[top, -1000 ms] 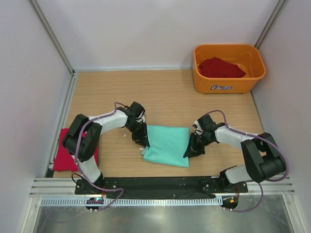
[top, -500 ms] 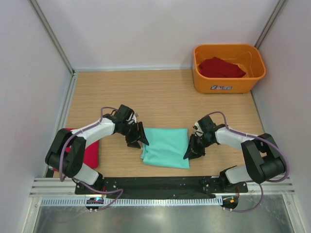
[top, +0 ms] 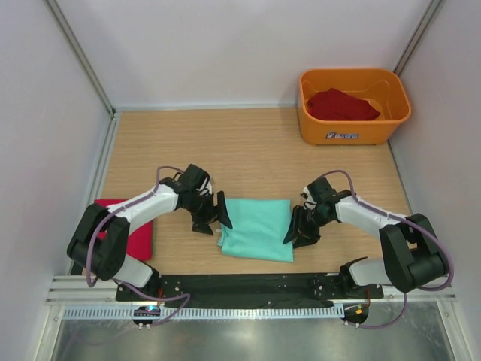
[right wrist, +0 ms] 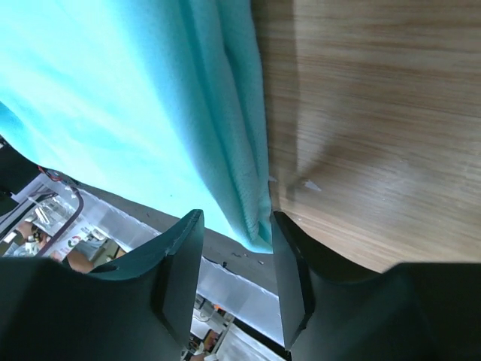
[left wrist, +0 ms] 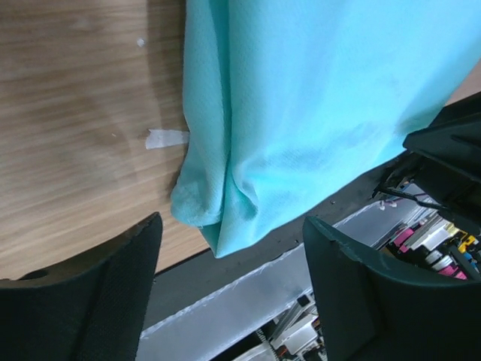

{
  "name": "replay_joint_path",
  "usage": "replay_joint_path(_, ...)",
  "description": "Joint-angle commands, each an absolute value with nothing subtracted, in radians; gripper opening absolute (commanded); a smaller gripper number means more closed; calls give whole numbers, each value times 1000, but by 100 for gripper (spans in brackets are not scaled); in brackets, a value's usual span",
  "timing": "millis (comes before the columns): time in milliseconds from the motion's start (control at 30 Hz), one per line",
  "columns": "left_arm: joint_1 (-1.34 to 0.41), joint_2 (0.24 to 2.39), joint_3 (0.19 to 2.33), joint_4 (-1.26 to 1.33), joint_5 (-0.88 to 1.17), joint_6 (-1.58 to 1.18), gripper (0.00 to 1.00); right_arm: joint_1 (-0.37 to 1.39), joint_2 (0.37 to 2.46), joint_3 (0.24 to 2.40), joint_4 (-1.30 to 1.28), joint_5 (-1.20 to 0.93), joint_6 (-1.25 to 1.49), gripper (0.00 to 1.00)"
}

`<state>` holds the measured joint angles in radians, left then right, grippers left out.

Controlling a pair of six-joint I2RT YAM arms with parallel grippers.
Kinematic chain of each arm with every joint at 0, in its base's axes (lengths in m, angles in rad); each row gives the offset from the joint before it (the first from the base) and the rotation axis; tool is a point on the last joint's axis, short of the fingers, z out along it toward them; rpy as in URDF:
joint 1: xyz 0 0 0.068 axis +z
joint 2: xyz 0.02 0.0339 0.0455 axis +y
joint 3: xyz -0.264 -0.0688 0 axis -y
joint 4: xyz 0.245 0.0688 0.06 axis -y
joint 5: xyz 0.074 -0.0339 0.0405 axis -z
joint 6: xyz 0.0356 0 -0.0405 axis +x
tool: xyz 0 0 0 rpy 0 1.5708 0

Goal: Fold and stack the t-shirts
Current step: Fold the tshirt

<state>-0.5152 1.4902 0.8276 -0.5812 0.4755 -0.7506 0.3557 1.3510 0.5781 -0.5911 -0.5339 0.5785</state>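
Observation:
A folded mint-green t-shirt lies on the wooden table near the front edge. My left gripper stands just off its left edge, jaws wide open. In the left wrist view the shirt's bunched corner lies ahead of the gripper, held by neither finger. My right gripper is at the shirt's right edge, open. In the right wrist view the folded edge reaches the tips of the gripper, unpinched. A folded deep red t-shirt lies at the left, partly under my left arm.
An orange tub at the back right holds another deep red t-shirt. A black base rail runs along the near edge just below the green shirt. White walls close in the table on three sides.
My left gripper let go of the green shirt's left edge, opened wide and backed off to the left. The right gripper opened at the right edge. The shirt stayed in place.

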Motion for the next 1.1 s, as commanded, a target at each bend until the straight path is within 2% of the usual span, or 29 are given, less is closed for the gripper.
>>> replay_joint_path(0, -531, 1407, 842, -609, 453, -733, 73, 353, 1304, 641, -641, -505, 565, 48)
replay_joint_path(133, -551, 1404, 831, -607, 446, -719, 66, 353, 1313, 676, -670, -473, 538, 49)
replay_joint_path(467, -635, 1446, 808, -561, 446, -729, 68, 353, 1382, 736, -646, -443, 555, 49)
replay_joint_path(567, -649, 1470, 801, -535, 459, -730, 58, 351, 1390, 730, -638, -442, 552, 49)
replay_joint_path(633, -653, 1482, 792, -508, 462, -738, 42, 353, 1390, 729, -637, -443, 552, 48)
replay_joint_path(700, -653, 1489, 782, -491, 454, -742, 34, 353, 1388, 726, -634, -443, 552, 49)
replay_joint_path(767, -653, 1496, 784, -483, 437, -744, 35, 351, 1388, 724, -630, -448, 552, 49)
replay_joint_path(833, -655, 1491, 791, -492, 431, -747, 42, 353, 1387, 721, -626, -457, 552, 49)
replay_joint_path(967, -664, 1431, 816, -547, 387, -756, 44, 354, 1379, 719, -632, -459, 551, 48)
replay_joint_path(1067, -667, 1379, 834, -600, 348, -767, 53, 353, 1370, 712, -635, -460, 549, 48)
